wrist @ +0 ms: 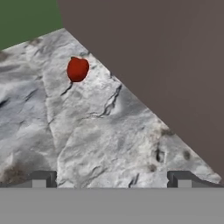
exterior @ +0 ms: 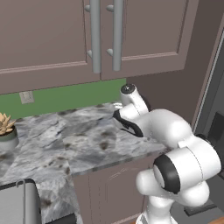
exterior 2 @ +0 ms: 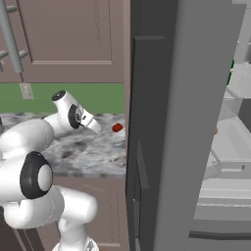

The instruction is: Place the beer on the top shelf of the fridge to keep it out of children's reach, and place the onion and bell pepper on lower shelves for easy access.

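Landmark: marble counter [wrist: 109, 131], grey-veined, under brown wall cupboards [exterior: 43, 35] and in front of a green backsplash [exterior: 65, 98].
Bell pepper: [wrist: 78, 69] small glossy red, resting on the counter near its far corner, close to the brown side panel [wrist: 166, 65]; also seen as a red spot [exterior 2: 117, 128] on the counter just left of the fridge door [exterior 2: 166, 147].
Gripper: [wrist: 111, 179] jaws stand wide apart, nothing between them; fingertips [wrist: 41, 178] hover over bare counter.
Key relation: the pepper lies ahead of the jaws and off toward the left fingertip, well apart from both tips; it is roundish, no clear long axis, so the approach direction likely matters little.
Arm: white, reaching over the counter edge toward that far corner [exterior: 131, 118].
Fridge: [exterior 2: 225, 147] right of the counter, door swung open, pale grey shelves visible inside.
Fridge contents: an orange-tan sliver, probably the onion [exterior 2: 215, 130], at the door's edge on a lower shelf; a green sliver higher up, probably the beer [exterior 2: 230, 71]; both mostly hidden.
Other counter items: potted succulent [exterior: 6, 131] at the left end; toaster [exterior: 19, 203] near the front.
Judged step: the pepper is likely the remaining item, to be fetched next.
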